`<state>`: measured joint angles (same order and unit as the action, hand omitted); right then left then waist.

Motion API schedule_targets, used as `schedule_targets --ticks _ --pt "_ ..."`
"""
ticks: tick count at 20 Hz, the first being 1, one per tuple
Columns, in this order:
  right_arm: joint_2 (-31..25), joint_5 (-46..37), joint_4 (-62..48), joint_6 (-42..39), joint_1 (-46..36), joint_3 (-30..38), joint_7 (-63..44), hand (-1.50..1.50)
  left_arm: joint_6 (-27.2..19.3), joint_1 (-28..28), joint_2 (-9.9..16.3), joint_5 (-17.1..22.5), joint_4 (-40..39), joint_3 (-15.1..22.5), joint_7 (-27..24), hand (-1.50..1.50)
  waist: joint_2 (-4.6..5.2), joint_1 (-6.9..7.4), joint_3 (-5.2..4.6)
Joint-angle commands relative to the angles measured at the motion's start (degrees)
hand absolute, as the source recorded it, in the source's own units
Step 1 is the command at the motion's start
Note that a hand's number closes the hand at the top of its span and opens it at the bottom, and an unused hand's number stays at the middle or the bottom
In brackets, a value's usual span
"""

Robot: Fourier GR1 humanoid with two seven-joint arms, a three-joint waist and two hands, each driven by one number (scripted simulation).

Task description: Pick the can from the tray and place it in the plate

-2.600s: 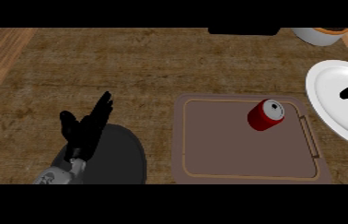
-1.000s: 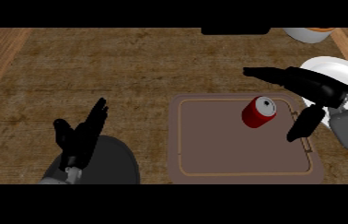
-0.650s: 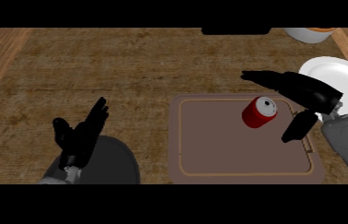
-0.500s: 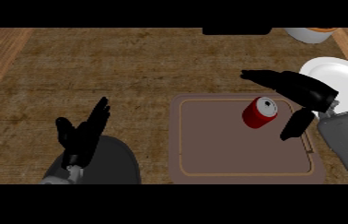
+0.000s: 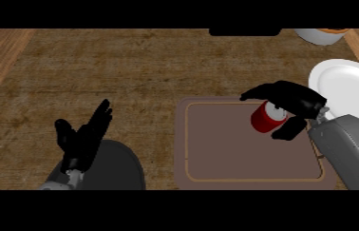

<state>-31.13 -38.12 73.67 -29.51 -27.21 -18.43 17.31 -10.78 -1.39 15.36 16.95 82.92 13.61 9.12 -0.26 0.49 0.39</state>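
Far left, your left hand [image 5: 82, 139] sits near the lower edge of the head view, fingers straight and pointing up, holding nothing, resting over the brown counter [image 5: 126, 73]. The grey forearm shows below it.

Centre right, the tray [image 5: 224, 154] lies flat on the counter: brown, rounded corners, a thin lighter line running inside its rim.

The can [image 5: 266, 119] is red with a silver top, tilted slightly, still in the tray's upper right part.

Your right hand [image 5: 294, 101] is around the can. Fingers curl over the top and far side of it, the thumb comes up along the lower right side, so the can sits between them. The hand is still open, not yet gripping, and the can is still on the tray surface. The grey forearm comes in from the lower right.

Right edge, the white plate [image 5: 340, 80] sits just beyond the tray's upper right corner, partly cut off by the frame.

Top right, a small bowl [image 5: 321, 34] is partly in view.
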Motion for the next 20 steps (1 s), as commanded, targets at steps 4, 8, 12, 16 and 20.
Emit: schedule_targets --ticks 4,8,12,16,20 --pt "-0.5 -6.9 -0.3 4.5 2.4 -0.3 7.4 1.5 1.1 1.6 -1.3 -1.1 -1.5 -1.1 1.2 0.0 0.26 -0.32 -0.39" --pt "-0.6 -9.2 -5.3 6.8 -0.9 2.2 12.2 1.5 2.3 -0.6 -0.1 -1.1 -0.9 -3.5 3.6 0.0 0.31 -0.2 -0.38" --pt "3.9 -8.5 -2.9 11.9 0.3 4.4 9.8 1.5 0.4 0.6 -4.6 -4.2 -5.9 -1.1 -2.0 0.0 0.36 -0.52 -0.39" --pt "8.5 -4.8 -9.6 20.5 -3.8 18.7 -7.7 1.5 0.6 2.0 -2.8 -2.8 0.2 -0.9 1.3 0.0 0.88 0.09 -0.27" --pt "5.8 -7.5 -13.4 27.7 -4.4 27.1 -23.2 1.5 0.7 1.7 -2.1 -2.5 1.5 -1.9 1.0 0.0 2.01 -2.2 -0.48"
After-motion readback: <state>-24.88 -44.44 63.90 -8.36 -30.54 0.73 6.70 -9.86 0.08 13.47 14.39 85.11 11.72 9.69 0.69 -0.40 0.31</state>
